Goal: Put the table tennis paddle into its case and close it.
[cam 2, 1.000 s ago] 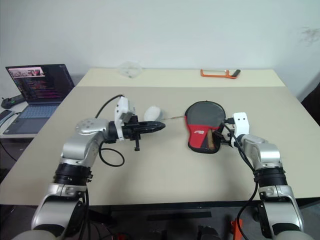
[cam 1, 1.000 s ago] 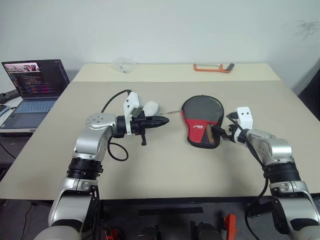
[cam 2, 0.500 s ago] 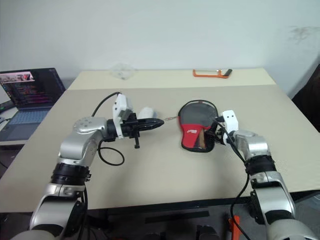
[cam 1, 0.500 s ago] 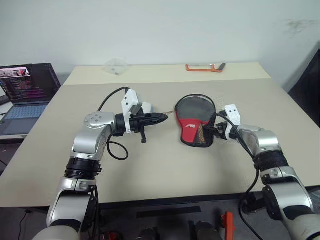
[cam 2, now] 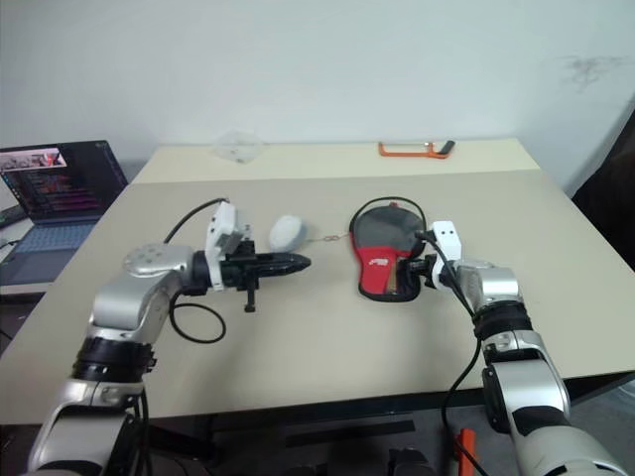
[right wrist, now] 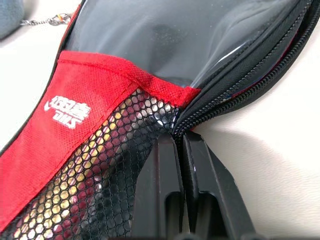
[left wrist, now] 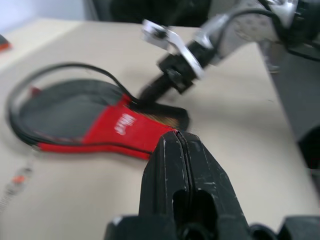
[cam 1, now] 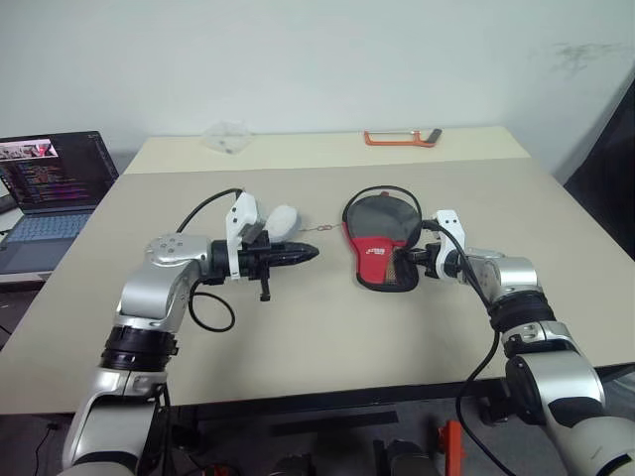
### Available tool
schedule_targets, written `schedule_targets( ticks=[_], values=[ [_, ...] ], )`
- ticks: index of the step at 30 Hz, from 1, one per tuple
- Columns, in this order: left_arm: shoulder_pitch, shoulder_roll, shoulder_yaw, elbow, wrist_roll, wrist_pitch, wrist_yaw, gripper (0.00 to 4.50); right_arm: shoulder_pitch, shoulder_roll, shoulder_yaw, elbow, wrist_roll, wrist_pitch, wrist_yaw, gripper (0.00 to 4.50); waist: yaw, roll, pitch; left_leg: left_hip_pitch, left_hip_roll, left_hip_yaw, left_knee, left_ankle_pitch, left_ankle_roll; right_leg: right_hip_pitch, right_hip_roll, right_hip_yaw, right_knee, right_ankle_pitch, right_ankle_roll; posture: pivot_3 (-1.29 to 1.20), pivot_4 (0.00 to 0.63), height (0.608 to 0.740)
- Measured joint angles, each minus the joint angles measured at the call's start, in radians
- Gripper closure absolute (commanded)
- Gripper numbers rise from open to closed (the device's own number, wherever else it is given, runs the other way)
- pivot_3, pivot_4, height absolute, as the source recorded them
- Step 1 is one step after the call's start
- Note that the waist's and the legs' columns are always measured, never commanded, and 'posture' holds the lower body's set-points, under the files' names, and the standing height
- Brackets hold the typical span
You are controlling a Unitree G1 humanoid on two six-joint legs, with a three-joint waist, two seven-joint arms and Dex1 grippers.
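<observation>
the case point(cam 1: 382, 241) lies flat on the tabletop point(cam 1: 298, 347), near the middle, its round black end toward the far edge and its red, mesh-patched narrow end toward the robot. a white logo on the red panel reads as stylised characters over small letters; the letters are too small to make out with confidence. the zipper rim point(right wrist: 250, 85) stands parted along the right side of the case, and a dark smooth face shows inside the opening, probably the table tennis paddle point(right wrist: 180, 35), though no handle or red edge can be confirmed.

right end effector point(right wrist: 179, 140): fingers pressed together, tips at the point where the zipper rim meets the mesh patch at the narrow end. whether they pinch the zipper pull or only touch the fabric cannot be told.

left end effector point(cam 1: 310, 254): fingers fully closed, holding nothing, raised above the tabletop to the left of the case and pointing toward it, well apart from it.

a small grey oval object point(cam 1: 283, 218) with a thin chain point(cam 1: 319, 231) lies between the left end effector and the case. an orange-framed hacksaw point(cam 1: 399, 137) and a clear plastic item point(cam 1: 226, 136) lie at the far edge. an open laptop point(cam 1: 45, 188) stands at the left, its screen text unreadable.
</observation>
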Motion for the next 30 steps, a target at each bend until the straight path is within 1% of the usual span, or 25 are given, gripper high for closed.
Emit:
schedule_targets(
  ticks=[4, 6, 12, 15, 18, 22, 25, 30],
  values=[
    [0.100, 0.088, -0.008, -0.092, -0.046, 0.044, -0.094, 4.50, 0.027, 0.040, -0.005, -0.115, 0.042, 0.099, 0.027, 4.47, -0.008, 0.000, 0.000, -0.008, 0.001, 0.000, 0.000, 0.001, -0.003, -0.009, 0.000, 0.000, 0.001, 0.000, 0.000, 0.00, 0.150, 0.740],
    [0.133, 0.117, -0.013, -0.142, -0.077, 0.070, -0.122, 4.50, 0.054, 0.065, -0.001, -0.185, 0.053, 0.148, 0.030, 4.47, -0.008, 0.000, 0.000, -0.009, 0.001, 0.000, 0.000, 0.001, -0.003, -0.009, 0.000, 0.000, 0.000, 0.000, 0.000, 0.00, 0.150, 0.740],
    [0.202, 0.137, -0.019, -0.269, -0.156, 0.139, -0.127, 4.50, 0.165, 0.123, 0.046, -0.430, 0.105, 0.288, 0.026, 4.47, 0.001, 0.001, 0.000, -0.010, 0.000, -0.001, 0.000, 0.000, 0.000, -0.009, 0.000, 0.000, 0.000, 0.000, 0.000, 0.00, 0.150, 0.740],
    [0.239, 0.157, -0.019, -0.313, -0.188, 0.165, -0.126, 4.50, 0.259, 0.120, 0.066, -0.599, 0.136, 0.369, 0.015, 4.47, 0.004, 0.001, 0.000, -0.009, 0.000, -0.001, 0.000, 0.000, 0.000, -0.009, 0.000, 0.000, 0.000, 0.000, -0.001, 0.00, 0.150, 0.740],
    [0.262, 0.171, -0.019, -0.336, -0.206, 0.180, -0.126, 4.50, 0.332, 0.110, 0.073, -0.717, 0.166, 0.437, 0.002, 4.47, 0.006, 0.001, 0.001, -0.009, 0.000, 0.000, 0.000, -0.001, 0.000, -0.009, 0.000, 0.000, 0.000, 0.000, -0.001, 0.00, 0.150, 0.740],
    [0.269, 0.191, -0.019, -0.340, -0.225, 0.184, -0.128, 4.50, 0.458, 0.084, 0.067, -0.923, 0.223, 0.547, -0.023, 4.47, 0.023, 0.001, 0.001, -0.009, 0.000, -0.001, 0.000, -0.001, 0.000, -0.009, 0.000, -0.001, -0.001, 0.000, -0.001, 0.00, 0.150, 0.740],
    [0.270, 0.198, -0.021, -0.340, -0.231, 0.183, -0.138, 4.50, 0.509, 0.064, 0.055, -1.013, 0.256, 0.606, -0.039, 4.47, 0.029, 0.001, 0.001, -0.009, 0.000, -0.001, 0.000, -0.001, 0.000, -0.008, 0.000, -0.001, -0.001, 0.000, -0.001, 0.00, 0.150, 0.740],
    [0.264, 0.200, -0.033, -0.337, -0.231, 0.179, -0.151, 4.50, 0.546, 0.031, 0.017, -1.069, 0.287, 0.652, -0.059, 4.47, 0.036, 0.001, 0.001, -0.009, 0.000, -0.001, 0.000, -0.001, 0.000, -0.008, 0.000, -0.001, -0.001, 0.000, -0.001, 0.00, 0.150, 0.740]
  ],
)
